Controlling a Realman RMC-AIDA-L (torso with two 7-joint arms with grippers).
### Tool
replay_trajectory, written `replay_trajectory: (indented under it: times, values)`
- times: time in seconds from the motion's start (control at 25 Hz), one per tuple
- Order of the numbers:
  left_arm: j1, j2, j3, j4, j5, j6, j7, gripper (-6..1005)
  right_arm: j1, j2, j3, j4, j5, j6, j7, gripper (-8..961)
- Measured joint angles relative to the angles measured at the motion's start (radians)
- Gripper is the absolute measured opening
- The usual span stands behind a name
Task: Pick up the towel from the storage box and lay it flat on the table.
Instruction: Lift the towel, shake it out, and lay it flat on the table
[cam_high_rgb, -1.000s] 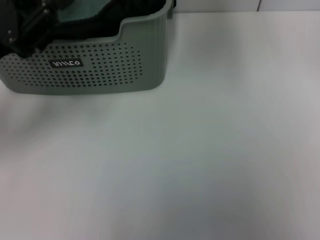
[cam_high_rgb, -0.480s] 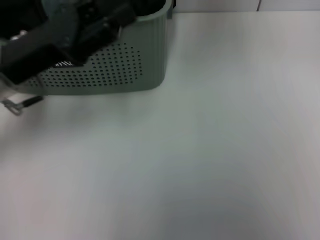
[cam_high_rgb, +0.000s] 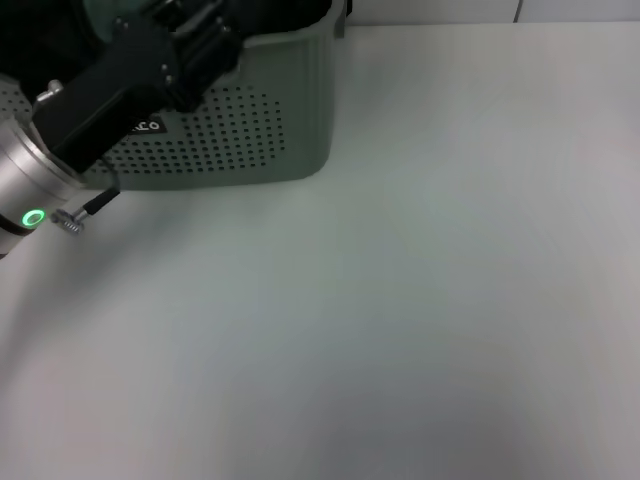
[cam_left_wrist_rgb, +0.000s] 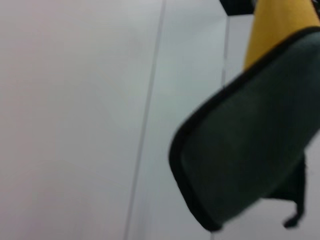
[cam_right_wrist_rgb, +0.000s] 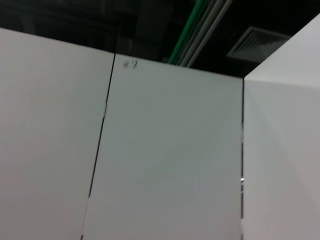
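Observation:
The towel (cam_left_wrist_rgb: 250, 135) hangs in the air close in the left wrist view: dark grey-green with black edging, its yellow reverse (cam_left_wrist_rgb: 277, 25) showing above. My left arm (cam_high_rgb: 130, 80) reaches up across the front of the storage box (cam_high_rgb: 260, 130) at the table's (cam_high_rgb: 400, 300) far left. Its gripper end passes the top edge of the head view and holds the towel. The box's inside is mostly hidden by the arm. The right gripper is out of view.
The box's black label (cam_high_rgb: 148, 126) shows partly under the arm. The right wrist view shows only wall panels (cam_right_wrist_rgb: 165, 160) and a dark ceiling. The white tabletop stretches in front of and to the right of the box.
My left arm has lowered a little and swung across the front of the box. Its silver link with the green light has come into view at the left.

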Motion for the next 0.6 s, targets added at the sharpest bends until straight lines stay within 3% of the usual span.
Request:
replay_trajectory:
  times: [0.6]
  values:
    - [-0.005, 0.000, 0.003, -0.031, -0.033, 0.052, 0.004, 514, 0.031, 0.023, -0.072, 0.073, -0.021, 0.044, -0.068, 5]
